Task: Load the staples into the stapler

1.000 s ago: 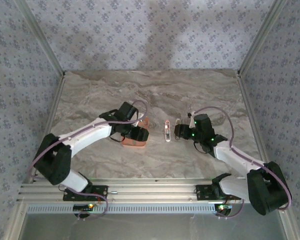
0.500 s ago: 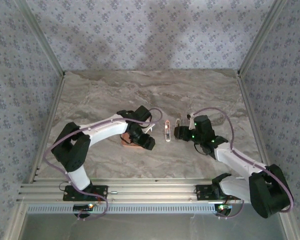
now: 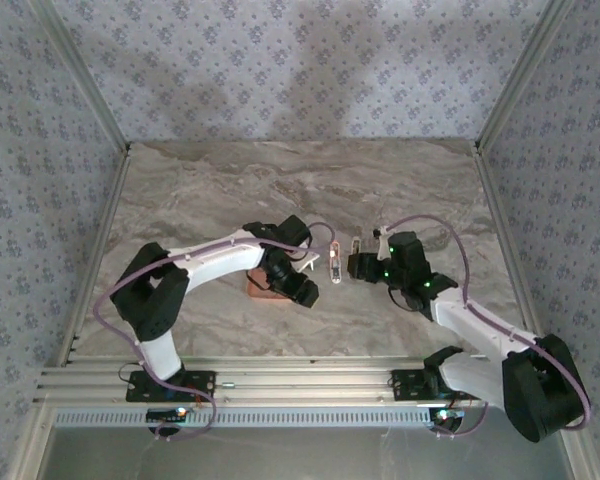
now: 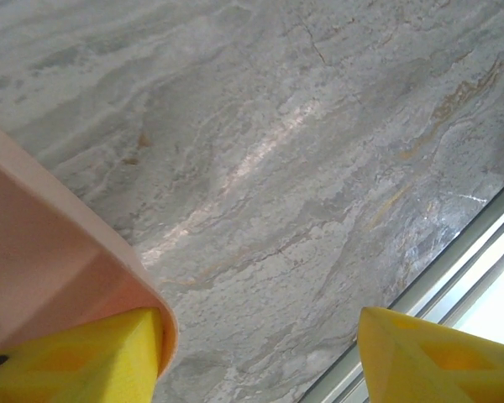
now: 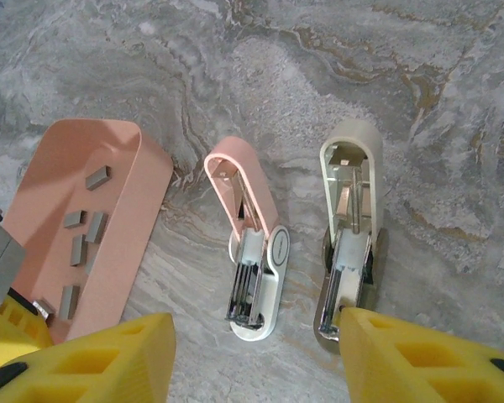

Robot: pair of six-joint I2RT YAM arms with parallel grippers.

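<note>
Your left gripper (image 4: 260, 340) hung half open over the marble table (image 4: 302, 151) with a tray's wall between its fingers. One yellow finger (image 4: 76, 353) sat right at the corner of the salmon-pink tray (image 4: 42, 252). The staples (image 5: 94, 227) lay loose inside that tray as several small grey strips. Right of it, the pink mini stapler (image 5: 252, 252) and the tan mini stapler (image 5: 350, 218) lay swung open, side by side. Your right gripper (image 5: 258, 353) hovered above the staplers, fingers spread and empty.

Grey marble tabletop (image 3: 230, 190); floral-patterned walls (image 3: 300, 70) on three sides; aluminium rail (image 3: 300, 385) near edge
</note>
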